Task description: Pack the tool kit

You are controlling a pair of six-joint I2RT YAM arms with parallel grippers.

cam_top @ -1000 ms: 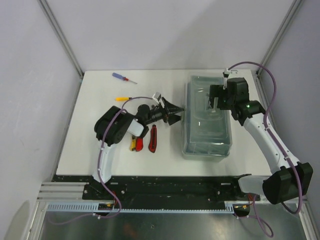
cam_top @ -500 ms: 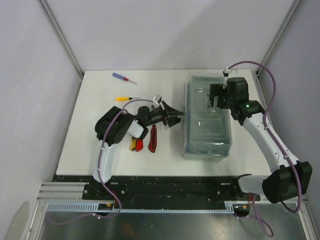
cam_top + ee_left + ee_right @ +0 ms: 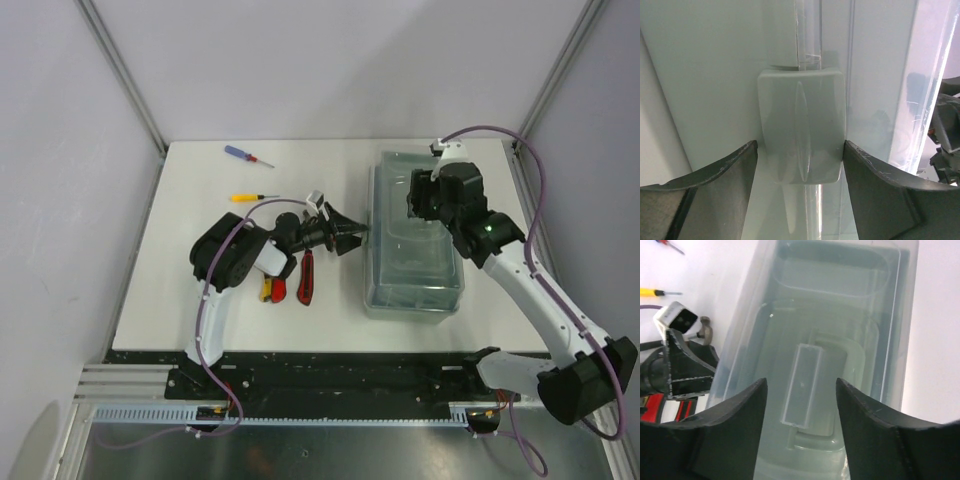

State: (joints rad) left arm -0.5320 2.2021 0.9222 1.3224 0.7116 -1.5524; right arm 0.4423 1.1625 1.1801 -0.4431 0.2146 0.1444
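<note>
The grey-green toolbox [image 3: 415, 240] lies with its translucent lid down at the table's right. My left gripper [image 3: 352, 233] is open at the box's left side. In the left wrist view its fingers [image 3: 715, 190] straddle the grey-green latch [image 3: 802, 125] without clamping it. My right gripper [image 3: 420, 200] is open and empty, hovering over the lid [image 3: 840, 315] above the moulded handle [image 3: 810, 385]. A red knife [image 3: 305, 277] and a yellow-red knife [image 3: 268, 289] lie by the left arm. A yellow screwdriver [image 3: 248, 198] and a blue-red screwdriver [image 3: 246, 155] lie at the far left. A small hammer head [image 3: 706, 329] shows behind the left gripper.
The left arm's purple cable [image 3: 270, 203] arcs over the tools. Metal frame posts stand at the table's back corners [image 3: 160, 150]. The table's near edge meets a black rail [image 3: 330, 362].
My right gripper has moved left and toward the middle of the lid. My left gripper has shifted slightly at the latch side. The tools have not moved.
</note>
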